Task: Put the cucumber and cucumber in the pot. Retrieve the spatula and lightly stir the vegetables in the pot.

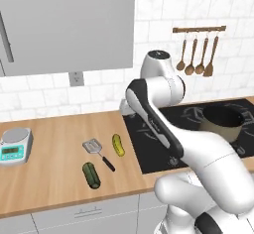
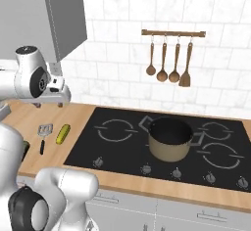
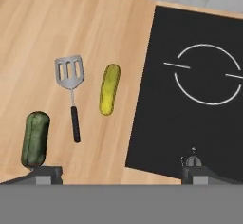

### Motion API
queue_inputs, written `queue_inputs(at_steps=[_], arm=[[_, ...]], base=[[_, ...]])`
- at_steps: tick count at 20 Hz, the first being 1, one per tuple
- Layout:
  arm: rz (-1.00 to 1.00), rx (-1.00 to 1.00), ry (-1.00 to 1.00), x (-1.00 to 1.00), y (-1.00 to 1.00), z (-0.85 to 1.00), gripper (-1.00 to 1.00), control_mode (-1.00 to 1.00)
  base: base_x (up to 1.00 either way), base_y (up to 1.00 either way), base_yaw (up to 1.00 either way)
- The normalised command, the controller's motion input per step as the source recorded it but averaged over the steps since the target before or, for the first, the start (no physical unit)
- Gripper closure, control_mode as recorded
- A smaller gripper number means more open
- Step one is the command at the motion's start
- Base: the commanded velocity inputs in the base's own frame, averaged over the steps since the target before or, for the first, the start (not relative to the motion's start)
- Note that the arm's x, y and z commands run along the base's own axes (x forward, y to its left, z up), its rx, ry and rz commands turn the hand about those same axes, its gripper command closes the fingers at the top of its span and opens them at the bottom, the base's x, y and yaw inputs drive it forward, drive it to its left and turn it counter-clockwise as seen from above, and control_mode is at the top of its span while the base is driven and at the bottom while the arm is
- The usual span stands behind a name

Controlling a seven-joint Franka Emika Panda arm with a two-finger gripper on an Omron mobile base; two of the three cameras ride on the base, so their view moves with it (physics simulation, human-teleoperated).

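Your gripper [image 3: 118, 173] hangs over the bench [image 3: 42, 33], jaws spread and empty. The dark green cucumber [image 3: 35, 138] lies at 8 o'clock, spatula [image 3: 71, 83] and yellow-green cucumber [image 3: 109, 89] side by side beyond. The pot [image 2: 169, 139] waits on the cooktop [image 2: 122, 147].

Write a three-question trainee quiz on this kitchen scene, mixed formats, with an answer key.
1. True or false: the pot on the cooktop already holds a cucumber.
2. What lies between the dark green cucumber and the yellow-green cucumber on the counter? A) scale B) spatula C) wooden spoon
3. Fill in: the gripper, above the counter, is ____.

Key: 1 false, the pot looks empty. 2 B, the spatula. 3 open, holding nothing.
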Motion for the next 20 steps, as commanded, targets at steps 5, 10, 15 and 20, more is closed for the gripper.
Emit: queue_inputs(at_steps=[5,10,15,20], arm=[[0.01,-0.07,0.06,0.00,1.00,-0.56,-1.00,-1.00],[0.00,-0.05,0.10,0.00,0.96,-0.55,-1.00,-1.00],[0.00,-0.02,0.16,0.00,0.89,-0.56,-1.00,-1.00],[0.00,0.00,0.15,0.00,0.50,-0.60,-1.00,-1.00]], base=[[0.00,0.00,0.00],[0.00,0.00,0.00],[0.00,0.00,0.00],[0.00,0.00,0.00]])
